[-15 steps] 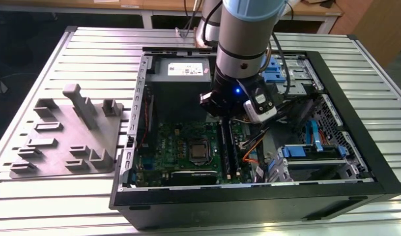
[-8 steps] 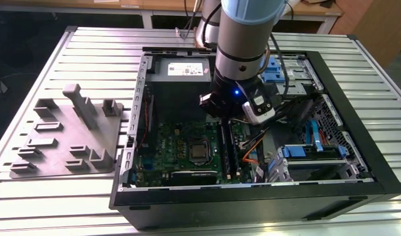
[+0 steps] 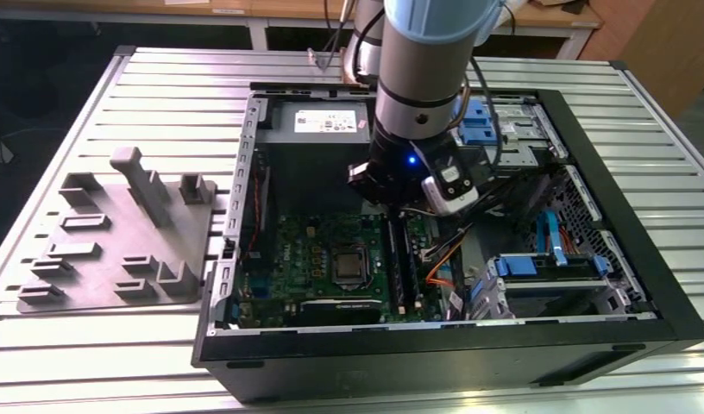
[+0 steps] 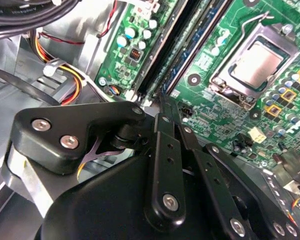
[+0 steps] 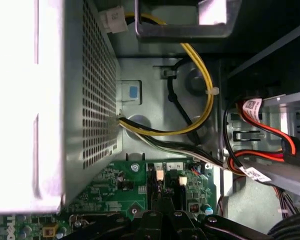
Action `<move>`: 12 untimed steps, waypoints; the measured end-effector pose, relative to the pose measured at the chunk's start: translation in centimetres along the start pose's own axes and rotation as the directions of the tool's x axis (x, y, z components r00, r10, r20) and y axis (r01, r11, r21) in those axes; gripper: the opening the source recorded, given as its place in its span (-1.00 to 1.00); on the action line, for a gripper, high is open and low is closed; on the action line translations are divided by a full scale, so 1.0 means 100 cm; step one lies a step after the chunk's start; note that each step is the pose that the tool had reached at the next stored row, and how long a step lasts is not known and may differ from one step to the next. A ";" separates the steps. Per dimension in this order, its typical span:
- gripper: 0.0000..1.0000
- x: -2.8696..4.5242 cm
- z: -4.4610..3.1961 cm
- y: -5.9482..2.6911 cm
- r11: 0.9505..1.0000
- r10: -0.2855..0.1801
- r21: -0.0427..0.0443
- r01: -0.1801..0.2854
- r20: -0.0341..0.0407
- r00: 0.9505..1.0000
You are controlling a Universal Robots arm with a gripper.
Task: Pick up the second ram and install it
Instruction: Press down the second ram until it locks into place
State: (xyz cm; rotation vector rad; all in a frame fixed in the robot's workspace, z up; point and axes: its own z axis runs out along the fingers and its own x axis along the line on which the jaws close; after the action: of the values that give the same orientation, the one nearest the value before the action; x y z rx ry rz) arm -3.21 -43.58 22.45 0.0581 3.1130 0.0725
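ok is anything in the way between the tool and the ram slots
nothing visible: the tool hangs right at the end of the black memory slots, with a blue-green ram lying along them

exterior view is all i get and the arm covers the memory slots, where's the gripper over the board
Observer: In the second wrist view the gripper has its tip right at one end of the long black memory slots.
Operator: anything sitting in those slots
Observer: A blue-green strip runs along between them. It may be a ram stick seen edge-on, but I cannot tell.
Operator: cables in the way
Observer: In the first wrist view a yellow and black cable bundle loops over the case wall beside the perforated power-supply box.
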 end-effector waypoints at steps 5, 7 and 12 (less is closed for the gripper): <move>-0.80 0.0001 0.0015 0.0013 1.000 0.000 0.000 0.000 0.000 1.000; -0.80 0.0002 0.0016 0.0013 1.000 0.000 0.000 0.000 0.000 1.000; -0.80 0.0003 0.0051 0.0010 1.000 0.000 0.001 0.000 0.000 1.000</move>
State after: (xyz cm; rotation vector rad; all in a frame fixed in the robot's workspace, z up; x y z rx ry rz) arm -3.22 -43.45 21.94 0.0583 3.1134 0.0711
